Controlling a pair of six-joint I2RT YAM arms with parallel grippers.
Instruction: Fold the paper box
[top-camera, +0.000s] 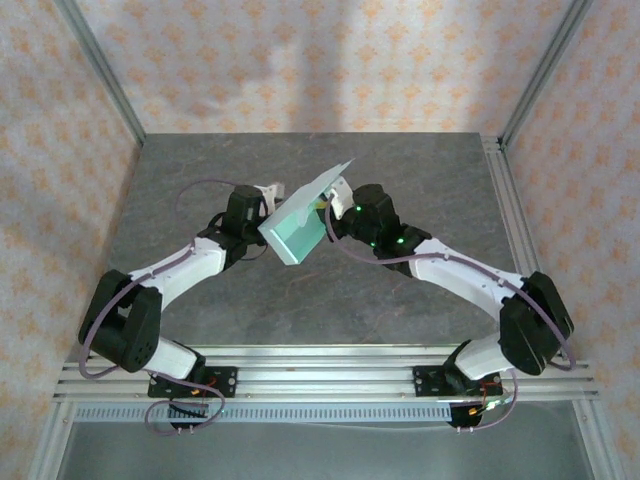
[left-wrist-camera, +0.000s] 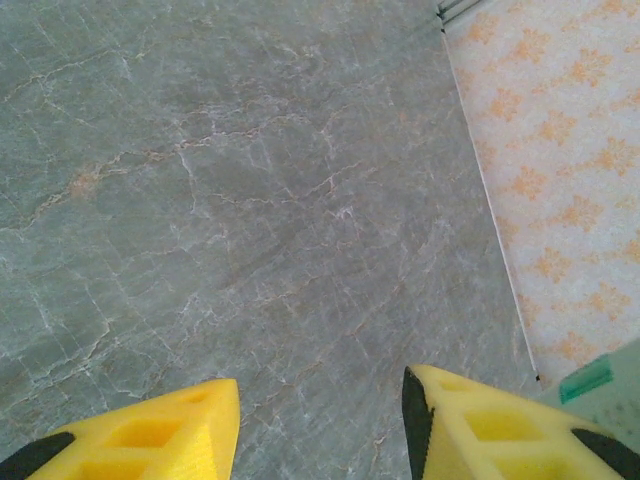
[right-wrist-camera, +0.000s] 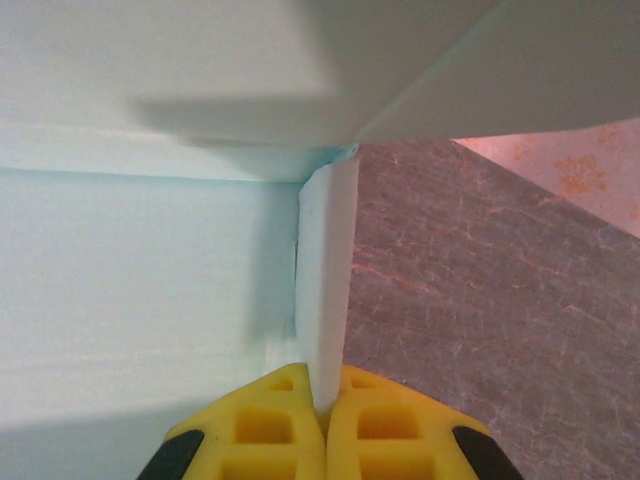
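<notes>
Both arms rise from their bases at 6 o'clock. Their elbows swing out wide toward 8 and 4 o'clock of the grey, marble-veined table. The forearms angle inward, so the two wrists come close together over the table's middle.

The pale mint-blue thin card paper box sits between them, tilted, with one flat panel rising to a point toward 1 o'clock.

The right gripper comes at the paper box from its 3 o'clock side. In the right wrist view its yellow fingers are pressed together and clamped on a narrow upright flap of the card. A broad panel spreads toward 9 o'clock and another overhangs at 12 o'clock.

The left gripper is at the paper box's 10 o'clock edge. In the left wrist view its yellow fingers stand well apart, with bare table showing between them. A corner of the card shows at 4 o'clock, just outside the right-hand finger. It cannot be told whether that finger touches the card.

Grey surface lies on every side of the meeting point, narrowest toward 12 o'clock. The table ends at patterned orange-on-cream walls at 9, 12 and 3 o'clock, with aluminium posts in the far corners. A ribbed aluminium rail runs along the near edge.
</notes>
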